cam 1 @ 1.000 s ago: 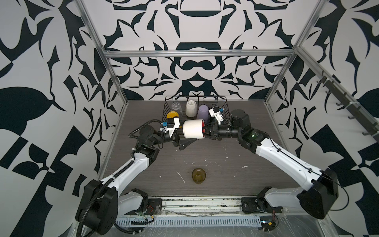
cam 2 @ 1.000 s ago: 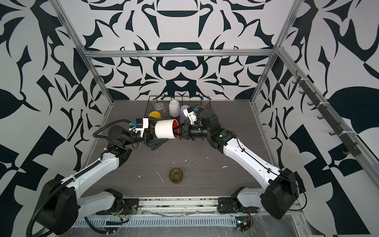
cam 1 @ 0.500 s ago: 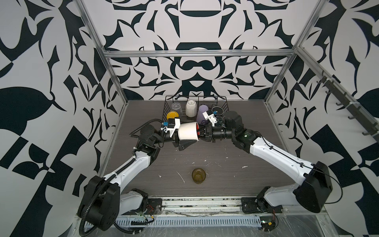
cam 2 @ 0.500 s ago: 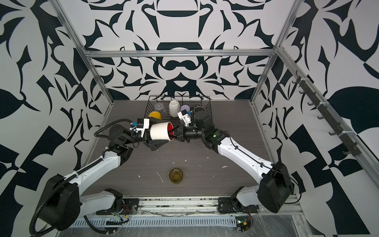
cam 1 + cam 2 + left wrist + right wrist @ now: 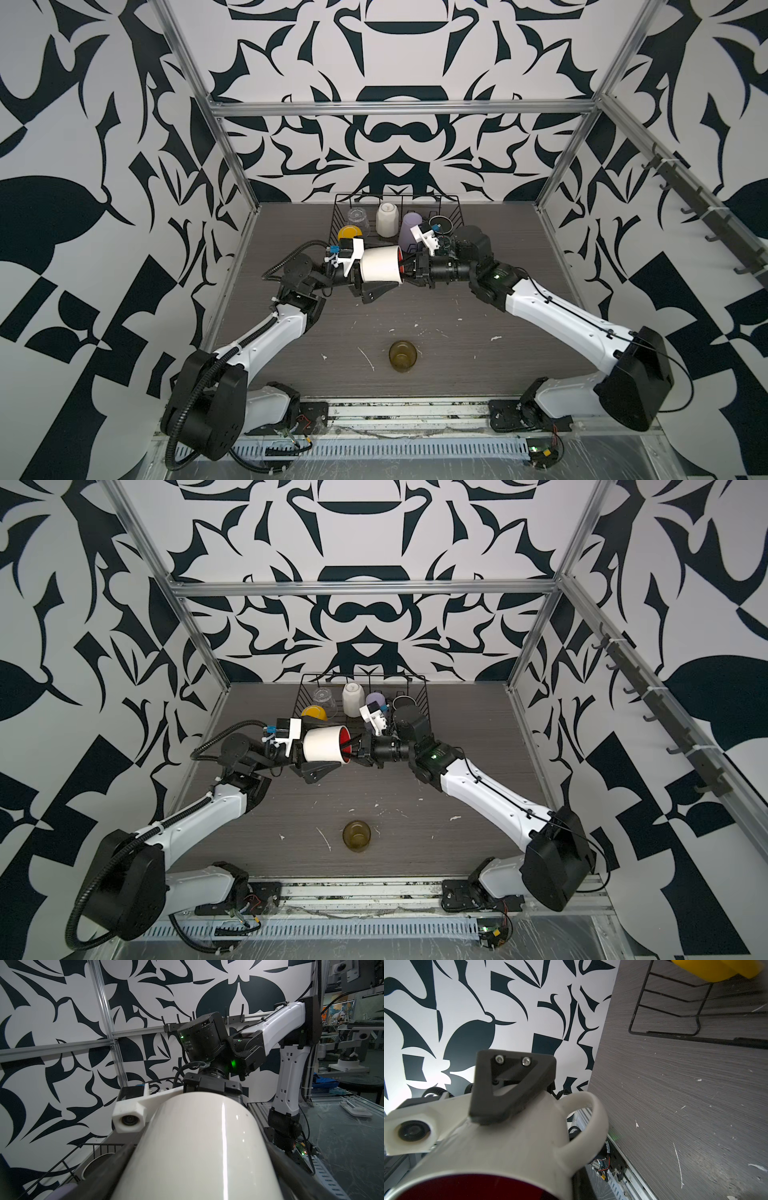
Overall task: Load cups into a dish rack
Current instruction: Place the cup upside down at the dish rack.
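Cups [image 5: 387,220]: five-plus in black wire dish rack [image 5: 334,216]. White red-lined mug [image 5: 376,262] midair, left gripper [image 5: 327,750] open around it, right gripper [image 5: 406,271] clenched at rim. Olive-brown glass [image 5: 402,354] on table [image 5: 519,332].

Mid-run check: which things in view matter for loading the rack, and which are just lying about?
Job:
- white red-lined mug, held aloft
- olive-brown glass, standing on the table
- dish rack, holding yellow mug, clear glass, white faceted mug, lilac tumbler, dark mug

Lying about:
- white flecks near that glass
- hook rail on the side wall
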`<action>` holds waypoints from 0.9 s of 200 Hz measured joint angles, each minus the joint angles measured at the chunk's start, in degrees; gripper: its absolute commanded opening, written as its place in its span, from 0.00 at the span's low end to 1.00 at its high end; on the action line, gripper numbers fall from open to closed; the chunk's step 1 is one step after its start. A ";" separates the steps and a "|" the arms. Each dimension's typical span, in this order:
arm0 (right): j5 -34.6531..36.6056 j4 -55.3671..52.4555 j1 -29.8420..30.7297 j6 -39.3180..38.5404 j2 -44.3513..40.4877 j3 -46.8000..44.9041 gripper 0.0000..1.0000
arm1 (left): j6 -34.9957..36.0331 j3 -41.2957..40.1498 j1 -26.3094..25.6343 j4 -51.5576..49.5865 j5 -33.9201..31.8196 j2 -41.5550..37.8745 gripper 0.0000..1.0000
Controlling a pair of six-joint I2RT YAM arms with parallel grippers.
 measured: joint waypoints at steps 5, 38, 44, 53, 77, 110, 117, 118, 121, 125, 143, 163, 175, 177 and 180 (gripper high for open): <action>0.00 0.22 0.00 0.09 -0.02 -0.13 0.00 | -0.04 0.00 0.00 0.07 0.02 0.00 0.97; -0.07 1.55 0.02 0.42 -0.02 -0.70 0.00 | -0.31 0.00 0.04 -0.04 0.42 0.02 0.97; -0.07 1.88 0.07 0.52 -0.02 -0.81 0.00 | -0.35 0.00 0.04 -0.04 0.46 0.02 0.97; -0.07 2.19 0.09 0.68 -0.02 -0.94 0.00 | -0.35 0.00 0.04 -0.04 0.52 0.02 0.97; -0.09 2.95 0.11 1.25 -0.02 -1.33 0.00 | -0.35 0.00 0.04 -0.09 0.63 0.02 0.97; -0.09 3.67 0.13 1.86 -0.02 -1.64 0.00 | -0.37 0.00 0.04 -0.07 0.63 0.02 0.96; -0.11 3.96 0.13 2.12 -0.04 -1.79 0.00 | -0.37 0.00 0.04 -0.07 0.63 0.00 0.95; -0.11 4.00 0.13 2.14 -0.04 -1.81 0.00 | -0.35 0.00 0.04 -0.07 0.63 0.00 0.95; -0.11 4.11 0.13 2.29 -0.04 -1.88 0.00 | -0.37 0.00 0.04 -0.07 0.63 0.00 0.95; -0.09 4.28 0.13 2.45 -0.09 -1.99 0.00 | -0.37 0.00 0.04 -0.07 0.66 0.00 0.95; -0.11 4.83 0.13 2.89 -0.13 -2.23 0.00 | -0.42 0.00 0.04 -0.04 0.63 0.00 0.95; -0.09 5.20 0.17 3.02 -0.15 -2.36 0.00 | -0.52 0.00 0.04 -0.02 0.63 -0.04 0.95; -0.09 5.31 0.17 3.04 -0.15 -2.38 0.00 | -0.59 0.00 0.04 -0.07 0.63 -0.09 0.95; -0.09 5.31 0.17 3.06 -0.15 -2.38 0.00 | -0.59 0.00 0.04 -0.07 0.66 -0.09 0.95; -0.09 5.33 0.20 3.06 -0.15 -2.38 0.00 | -0.57 0.00 0.04 -0.07 0.63 -0.11 0.95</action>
